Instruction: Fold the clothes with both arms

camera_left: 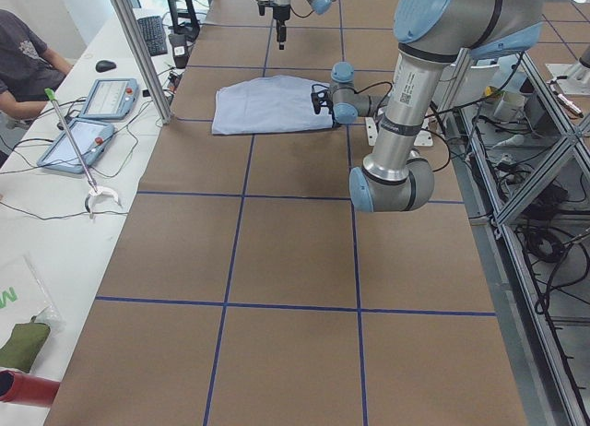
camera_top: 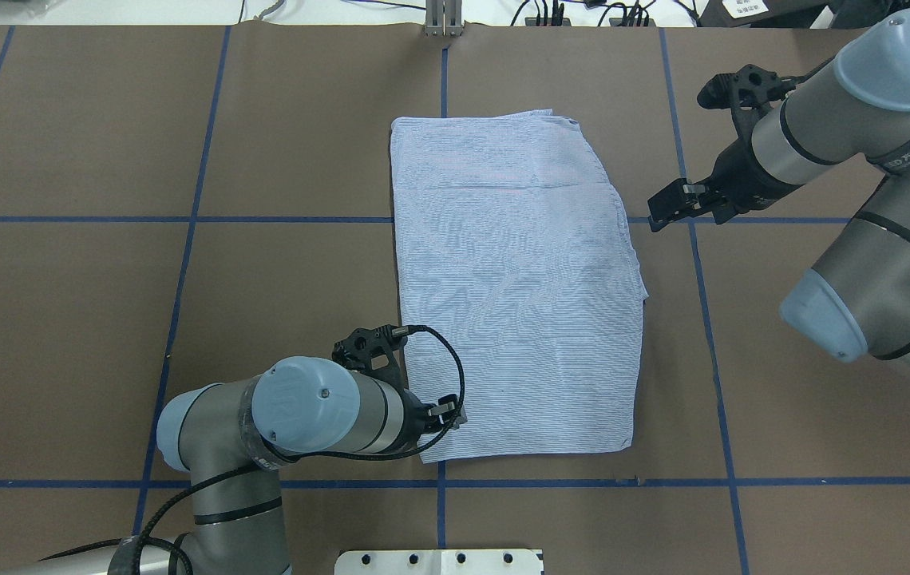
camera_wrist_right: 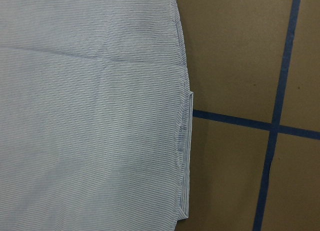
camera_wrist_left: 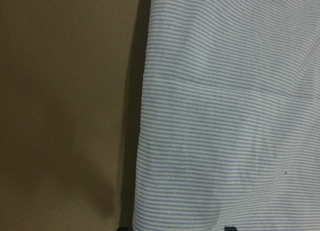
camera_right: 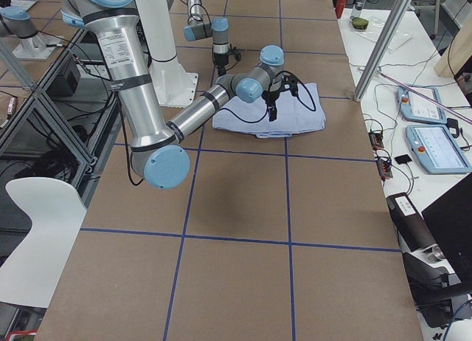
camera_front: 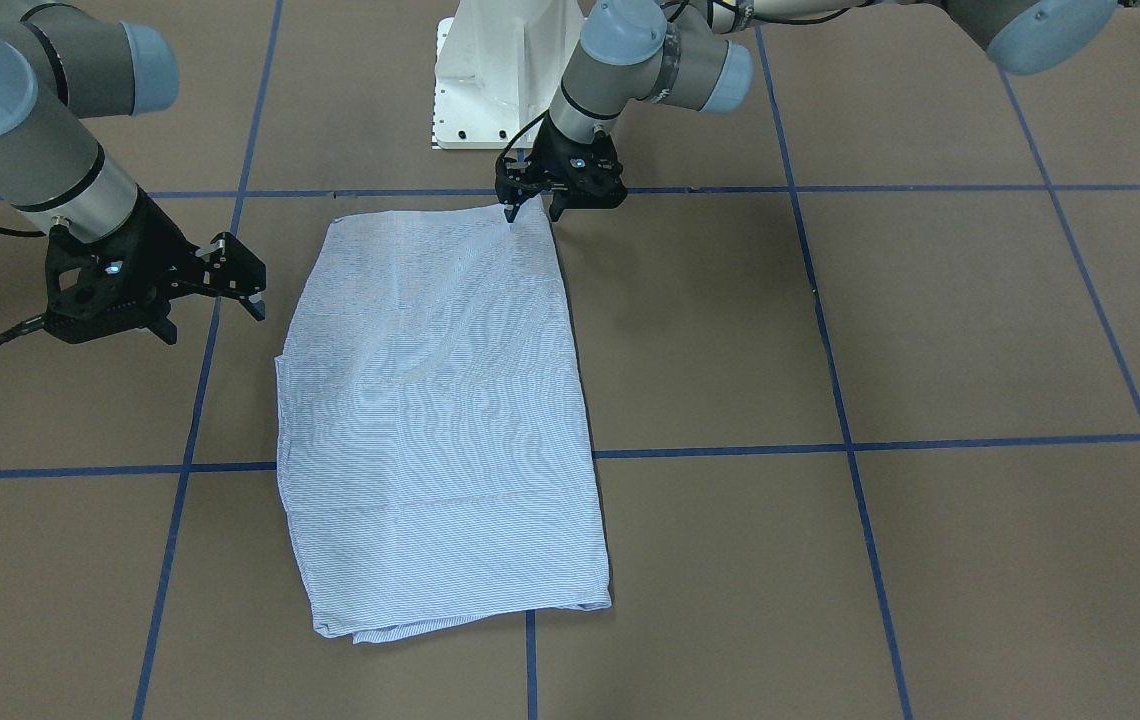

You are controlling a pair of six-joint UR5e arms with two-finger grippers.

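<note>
Now left tool (camera_front: pixel 533 212) sits spread at the shirt (camera_front: pixel 440 420) corner, right tool (camera_front: pixel 214 320) spread alongside.

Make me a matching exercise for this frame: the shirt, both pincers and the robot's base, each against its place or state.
Column one:
1. shirt
2. left pincer
3. right pincer
4. base

Column two:
A. open, off the cloth, beside the shirt's long edge
B. white, with bolt holes
C. open, at the shirt's corner nearest the base
D. folded flat into a rectangle

Pairs: 1-D, 2-C, 3-A, 4-B
</note>
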